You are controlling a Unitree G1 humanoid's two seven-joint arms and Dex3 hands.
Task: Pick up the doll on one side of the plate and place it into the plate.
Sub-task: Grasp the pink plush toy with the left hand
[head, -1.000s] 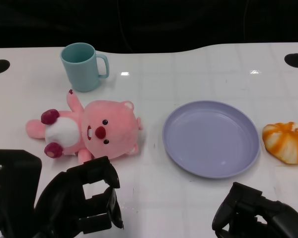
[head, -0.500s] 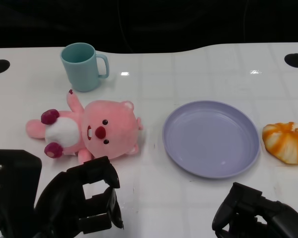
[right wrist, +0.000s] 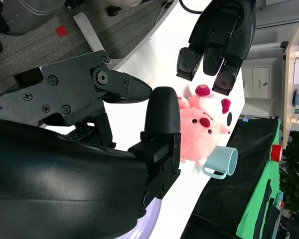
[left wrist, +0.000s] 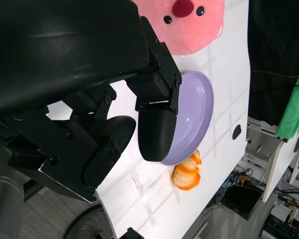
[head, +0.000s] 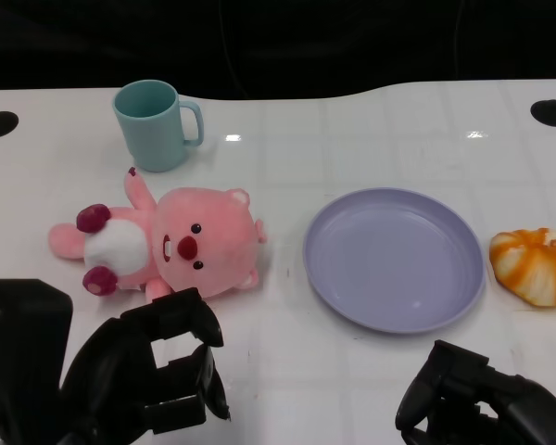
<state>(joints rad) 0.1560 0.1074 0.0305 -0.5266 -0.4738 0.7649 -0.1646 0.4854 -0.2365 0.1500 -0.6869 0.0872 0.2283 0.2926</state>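
Almost exactly where it was a second ago, the left hand (head: 153,375) hovers empty with fingers parted, just short of the pink doll (head: 167,243). That doll lies on its back left of the purple plate (head: 394,258). Behind the doll stands a teal mug (head: 155,124); right of the plate sits an orange-striped bun (head: 535,265). Near the plate's front, the right hand (head: 477,399) grasps nothing, fingers loosely curled.

Fuzzy pink plush on the doll (head: 171,243), white patch at its belly. Smooth, slightly glossy lilac plate (head: 394,259). Matt teal mug (head: 155,125). Glossy white table (head: 352,139), catching light. Matt black plastic on both hands.
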